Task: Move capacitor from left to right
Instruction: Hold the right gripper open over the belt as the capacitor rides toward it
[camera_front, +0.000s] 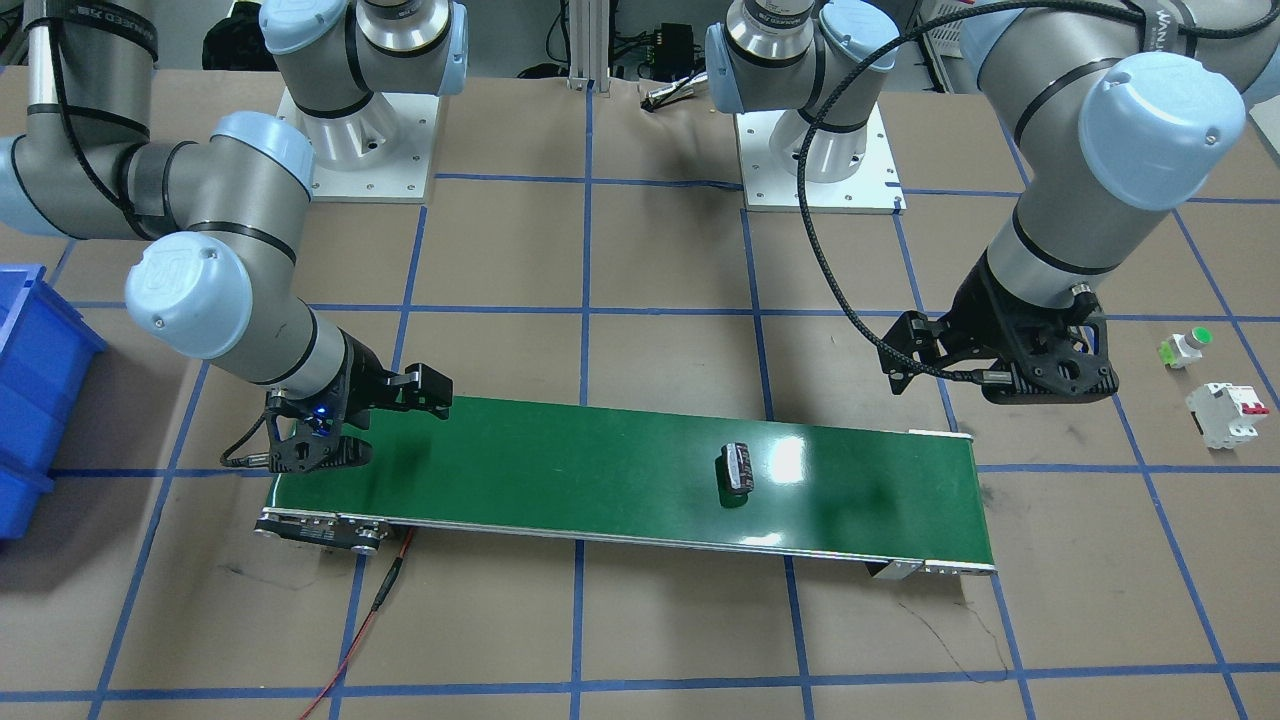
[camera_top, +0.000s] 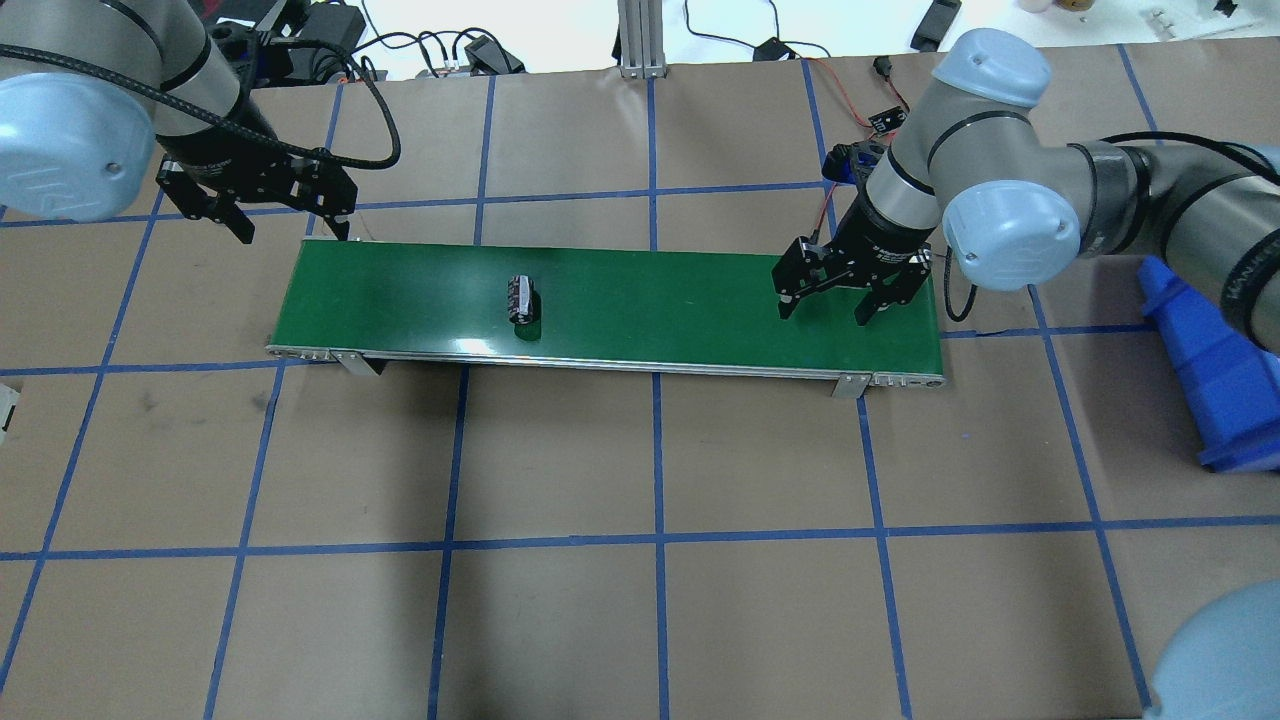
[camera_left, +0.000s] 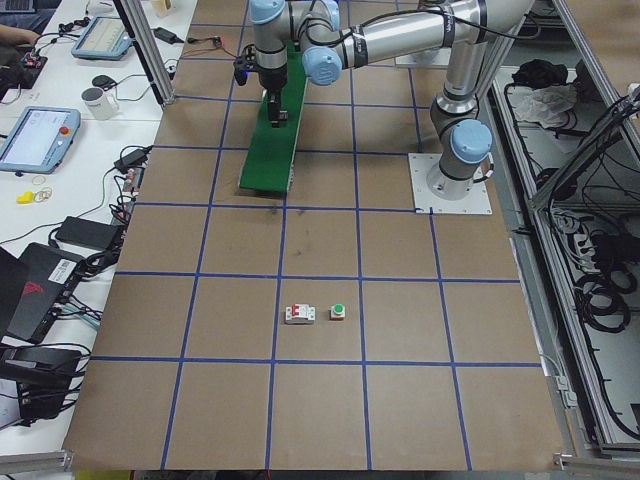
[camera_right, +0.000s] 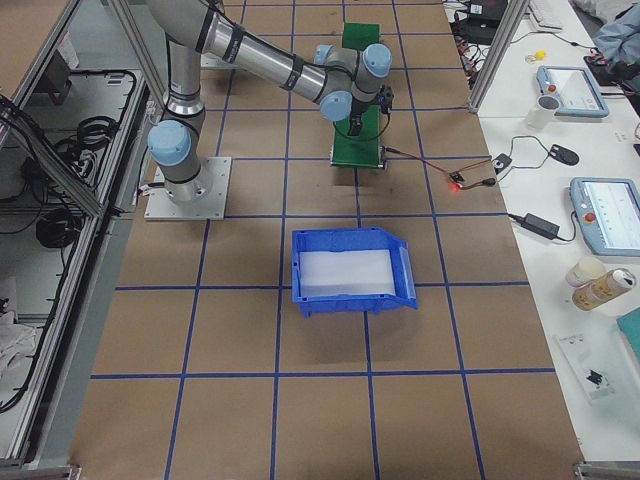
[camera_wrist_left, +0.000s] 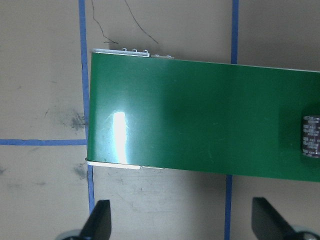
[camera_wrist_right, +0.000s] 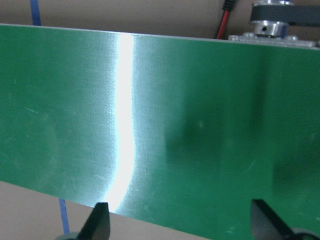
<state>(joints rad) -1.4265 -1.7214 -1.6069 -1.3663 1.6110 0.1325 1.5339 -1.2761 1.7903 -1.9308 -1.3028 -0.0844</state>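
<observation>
Left hand (camera_top: 293, 228) hangs raised by the left end of the green conveyor belt (camera_top: 680, 300), its two fingers spread wide and holding nothing; its wrist view shows the fingertips over bare desk (camera_top: 650, 480) just beside one long edge of the belt. The right hand (camera_top: 825, 312) hovers over the belt's right end, fingers pointing down, also spread wide and empty. The capacitor (camera_top: 521, 298) lies on the belt in the left half of the desk, about midway across the belt's width and apart from both long edges, nearer the left hand than the right. It is a small dark brown-black block, its upper face marked with rows of pale grey print, its long side set across the belt. Bare green belt surrounds it and runs from it to the right hand, with a bright glare patch just beside it in the front-facing view. A white breaker (camera_front: 1225, 412) with red switches and a green-capped button (camera_front: 1188, 345) sit near the desk's left edge, well apart from the belt's end. A blue bin (camera_top: 1210, 350) stands toward the right edge of the desk, beyond the belt's right end.
</observation>
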